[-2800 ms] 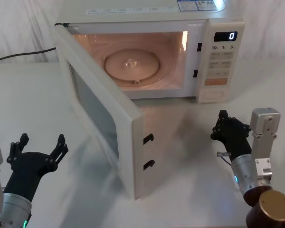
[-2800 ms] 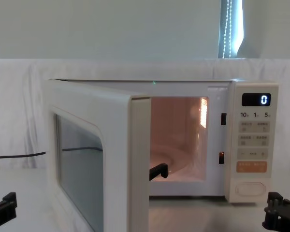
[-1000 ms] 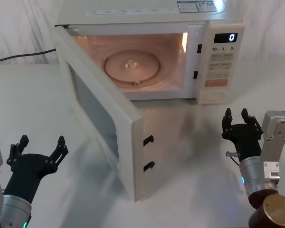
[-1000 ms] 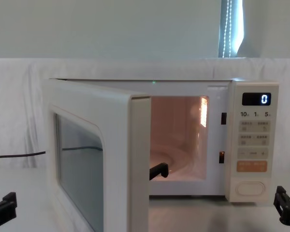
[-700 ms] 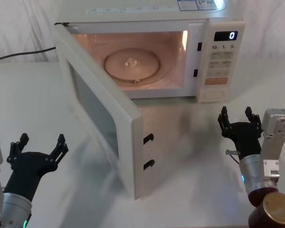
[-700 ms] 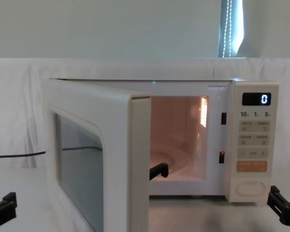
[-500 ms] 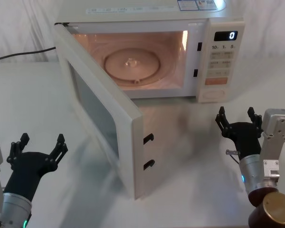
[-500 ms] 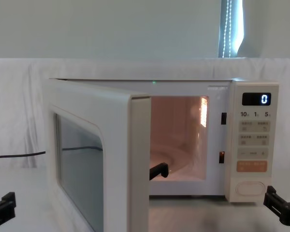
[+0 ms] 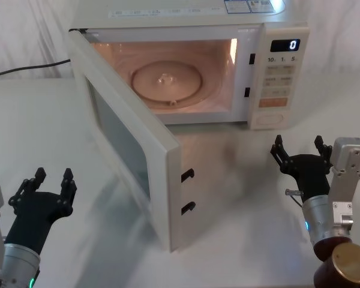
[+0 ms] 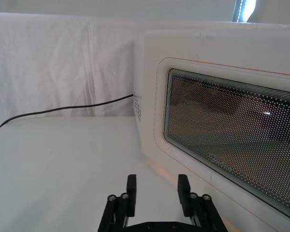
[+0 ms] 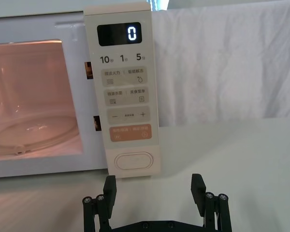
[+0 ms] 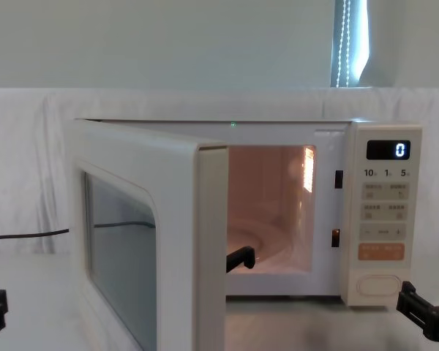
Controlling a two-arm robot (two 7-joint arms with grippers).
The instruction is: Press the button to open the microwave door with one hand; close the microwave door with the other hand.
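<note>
The microwave door [image 9: 129,144] stands swung wide open toward me, and its dark window [image 10: 222,130] faces my left gripper. Inside, the lit cavity shows the glass turntable [image 9: 166,81]. The button [image 9: 267,120] is the blank cream pill at the foot of the control panel, and it shows clearly in the right wrist view as the button [image 11: 132,161]. My left gripper [image 9: 53,177] hovers low at the front left, short of the door. Its fingers [image 10: 131,191] are half drawn in and empty. My right gripper [image 9: 298,147] hangs in front of the panel, back from the button, spread wide and empty.
The open door [image 12: 146,234] juts out over the white table [image 9: 240,198] between my two arms. A black cable [image 9: 24,69] runs off behind the microwave at the left. White cloth hangs behind. Free table lies to the left and right of the door.
The left gripper's fingers have drawn closer together. The right gripper's fingers have spread from nearly together to wide apart, after the arm backed off from the panel. The door has not moved.
</note>
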